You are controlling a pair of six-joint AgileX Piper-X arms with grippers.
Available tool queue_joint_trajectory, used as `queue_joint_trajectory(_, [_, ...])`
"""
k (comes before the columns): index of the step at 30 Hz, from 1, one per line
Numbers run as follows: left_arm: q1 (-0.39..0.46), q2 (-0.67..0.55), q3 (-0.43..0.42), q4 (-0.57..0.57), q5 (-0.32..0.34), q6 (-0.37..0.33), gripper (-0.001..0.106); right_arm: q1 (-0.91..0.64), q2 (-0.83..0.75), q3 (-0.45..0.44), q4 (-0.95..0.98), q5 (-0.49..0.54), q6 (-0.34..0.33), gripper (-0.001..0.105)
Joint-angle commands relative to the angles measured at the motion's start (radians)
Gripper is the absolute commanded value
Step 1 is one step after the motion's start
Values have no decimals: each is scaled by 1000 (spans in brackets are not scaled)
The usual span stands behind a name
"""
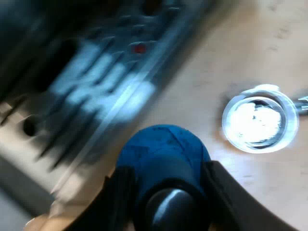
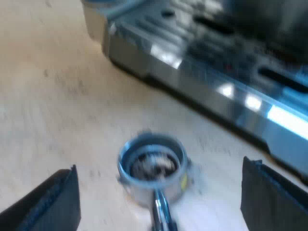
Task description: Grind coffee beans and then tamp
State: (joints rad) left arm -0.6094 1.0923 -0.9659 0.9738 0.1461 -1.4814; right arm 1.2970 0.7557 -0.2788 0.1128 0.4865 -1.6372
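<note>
Closest up is the blue tamper, pinched between the two fingers of the left pincer. They're closed snug on its sides, with the dark knob end toward the camera. I can't tell if it's lifted or standing on the worktop. It's near the espresso machine tray and not over the basket yet. Taking that pincer's reach as 12 o'clock, the metal holder sits out around 2 o'clock from the tamper, well apart from it.

Right pincer is spread wide with nothing in it, hovering over the holder with a finger off to each side, neither one touching.

The holder lies flat on the worktop just off the machine's front, basket mouth facing straight up. Its handle leaves the basket at 6 o'clock, back toward the right wrist, so from that arm the long axis runs along the 12–6 line. Something brownish is in the basket, but I can't say how full it is.

My read: this is the tamping step, with the tamper on approach. To do it well, centre the tamper over the ring first, keep its face level, then push straight down. Come in tilted and you get a lopsided puck. The holder is loose, so it could skid or tip too. I'd close the right pincer on the handle before pressing.
</note>
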Motion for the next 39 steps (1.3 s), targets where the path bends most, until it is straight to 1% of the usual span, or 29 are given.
queue_joint_trajectory(1, [-45, 8, -9, 1, -20, 7, 0, 1, -9, 28, -15, -23, -7, 70])
queue_joint_trajectory(3, [-91, 31, -9, 1, -33, 7, 0, 1, -9, 61, -40, -82, -28, 70])
queue_joint_trajectory(5, [-107, 44, -9, 1, -40, 7, 0, 1, -9, 79, -45, -95, -27, 70])
queue_joint_trajectory(8, [-152, 89, -9, 1, -46, 7, 0, 1, -9, 99, -64, -65, -8, 70])
queue_joint_trajectory(11, [-188, 122, -9, -17, -46, 7, 0, 1, -9, 104, -78, -32, -8, 70])
queue_joint_trajectory(18, [-249, 178, -9, -77, -38, 7, 0, 1, -9, 104, -79, -35, -8, 70])
queue_joint_trajectory(25, [-254, 230, -9, -112, -33, 5, 0, 1, -9, 104, -92, -35, -3, 70])
queue_joint_trajectory(27, [-254, 252, -9, -112, 17, -3, 0, 1, -9, 104, -95, -35, -3, 70])
queue_joint_trajectory(28, [-254, 256, -9, -112, 24, -3, 0, 1, -9, 104, -95, -35, -3, 70])
queue_joint_trajectory(31, [-254, 271, -9, -112, 22, -3, 0, 1, -9, 104, -95, -35, -3, 70])
queue_joint_trajectory(32, [-254, 297, -9, -112, 22, -10, 0, 1, -9, 104, -95, -35, -3, 70])
queue_joint_trajectory(34, [-254, 311, -9, -112, 19, -15, 0, 1, -9, 104, -95, -35, -3, 70])
queue_joint_trajectory(35, [-254, 325, -9, -112, 2, -26, 0, 1, -9, 104, -95, -35, -3, 70])
queue_joint_trajectory(39, [-254, 349, -9, -141, -2, -25, 0, 1, -9, 104, -102, -35, -3, 70])
